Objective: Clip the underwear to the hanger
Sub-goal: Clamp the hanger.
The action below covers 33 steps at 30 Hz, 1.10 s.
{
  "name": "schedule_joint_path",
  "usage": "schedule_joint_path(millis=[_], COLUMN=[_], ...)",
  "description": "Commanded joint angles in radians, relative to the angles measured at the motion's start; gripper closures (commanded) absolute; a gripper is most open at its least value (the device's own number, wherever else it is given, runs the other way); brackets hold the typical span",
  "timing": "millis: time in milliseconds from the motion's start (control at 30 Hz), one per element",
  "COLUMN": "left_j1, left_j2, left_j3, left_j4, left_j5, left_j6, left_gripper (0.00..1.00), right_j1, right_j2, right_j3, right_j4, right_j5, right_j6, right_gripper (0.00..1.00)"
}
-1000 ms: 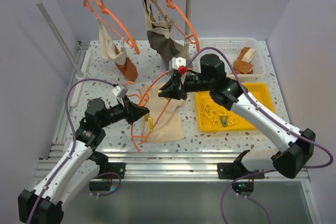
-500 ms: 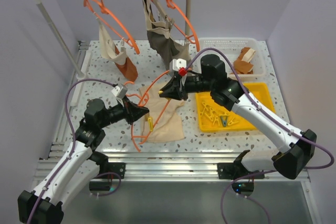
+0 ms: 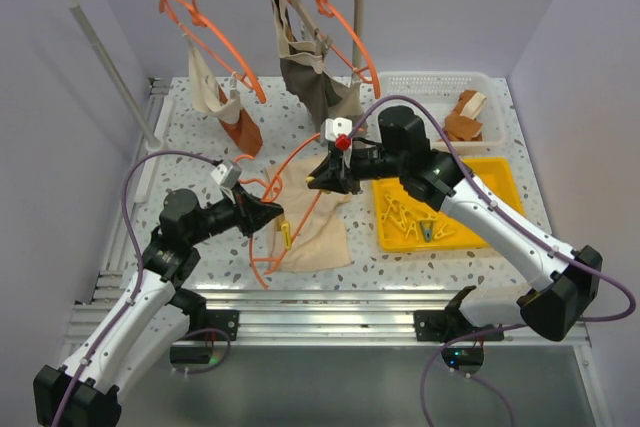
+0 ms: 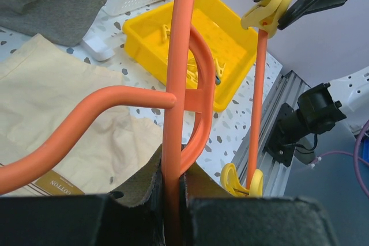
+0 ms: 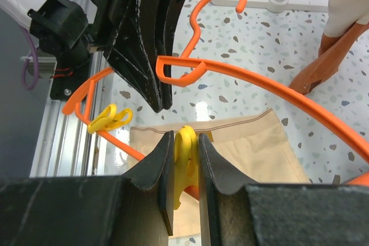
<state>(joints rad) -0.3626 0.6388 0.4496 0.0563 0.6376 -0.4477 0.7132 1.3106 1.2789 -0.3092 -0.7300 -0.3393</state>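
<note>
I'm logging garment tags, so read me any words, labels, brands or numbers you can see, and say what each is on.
"OTTON": brown label on the underwear, left wrist view; its start is hidden by the hanger.
No other text shows in any view.

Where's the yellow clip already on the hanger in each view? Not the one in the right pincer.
Top external: clip left of centre, at the underwear's left edge.
Left wrist: clip bottom right, on the hanger's thin bar.
Right wrist: clip left of centre, just left of the underwear.
Shared landmark: the underwear, in all three.
</note>
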Motion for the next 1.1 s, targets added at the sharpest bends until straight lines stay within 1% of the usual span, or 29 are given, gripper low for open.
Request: schedule_joint_path(millis=[0,100,133,200,233,300,333,367,400,667,767,867,1033,1067], left_j1=[-0.004,-0.004,-0.004,-0.004,-0.004,-0.004,-0.004,-0.004,-0.004,-0.003,-0.004,-0.004,-0.004,-0.004], left_j2=[-0.014,-0.013,-0.013,-0.011,-0.013,-0.011,-0.011,-0.01,-0.01,0.001,0.002,0.002,-0.004,-0.005], left_j3=[0.026,0.026,0.024,0.024,0.023,0.02,0.02,0.02,0.02,0.015,0.014,0.012,0.011,0.011], left_j4=[0.022,0.023,0.025,0.025,0.028,0.031,0.033,0.033,0.034,0.047,0.05,0.048,0.034,0.03], left_j5=[-0.003,-0.001,-0.001,0.0,0.0,0.002,0.002,0.002,0.004,0.005,0.005,-0.001,-0.041,-0.067], left_j6=[0.023,0.023,0.021,0.021,0.023,0.021,0.02,0.02,0.018,0.02,0.02,0.02,0.024,0.024], left_gripper=[1.0,1.0,1.0,1.0,1.0,1.0,1.0,1.0,1.0,1.0,1.0,1.0,1.0,1.0], right_j1=[0.002,0.003,0.003,0.003,0.003,0.002,0.003,0.002,0.003,0.002,0.003,0.003,0.003,0.003], right_j2=[0.001,-0.01,-0.013,-0.013,-0.014,-0.019,-0.019,-0.025,-0.028,-0.045,-0.068,-0.12,-0.247,-0.267], right_j3=[0.022,0.019,0.02,0.02,0.019,0.013,0.011,0.008,0.007,-0.015,-0.042,-0.09,-0.173,-0.22], right_j4=[-0.048,-0.05,-0.05,-0.05,-0.047,-0.039,-0.039,-0.038,-0.031,-0.008,0.048,0.157,0.275,0.329], right_j5=[0.041,0.047,0.049,0.05,0.055,0.069,0.073,0.078,0.081,0.101,0.119,0.144,0.271,0.288], right_j6=[-0.041,-0.041,-0.038,-0.037,-0.035,-0.029,-0.027,-0.026,-0.024,-0.01,0.029,0.077,0.193,0.241], right_gripper=[0.98,0.98,0.95,0.87,0.76,0.59,0.45,0.4,0.29,0.27,0.27,0.26,0.26,0.25])
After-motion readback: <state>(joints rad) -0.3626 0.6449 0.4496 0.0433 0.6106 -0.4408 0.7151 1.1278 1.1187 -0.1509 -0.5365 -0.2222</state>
